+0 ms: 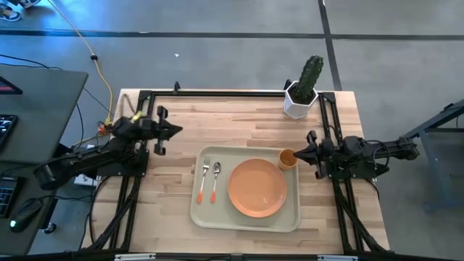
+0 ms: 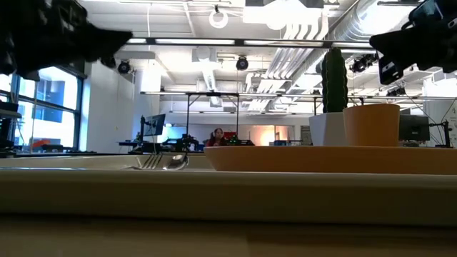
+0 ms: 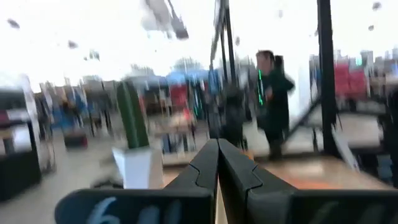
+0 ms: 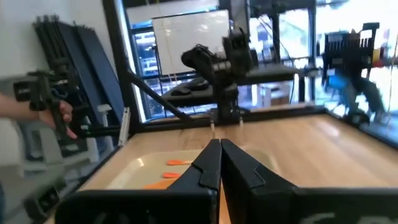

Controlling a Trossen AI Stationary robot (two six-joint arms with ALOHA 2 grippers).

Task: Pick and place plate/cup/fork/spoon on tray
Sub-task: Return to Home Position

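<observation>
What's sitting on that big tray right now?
On the tray: plate, cup in one corner, fork and spoon side by side. Anything beneath the plate is hidden.

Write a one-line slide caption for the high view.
Plate, cup, fork and spoon on the tray; left gripper and right gripper shut.

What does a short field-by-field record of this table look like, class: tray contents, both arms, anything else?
tray: holds plate, cup, fork and spoon
plate: centre of tray
cup: upright in the tray's corner nearest the cactus pot
fork: beside spoon, left of plate
left gripper: jaws shut, off tray
right gripper: jaws shut, beside cup
cactus pot: table's far edge
</observation>
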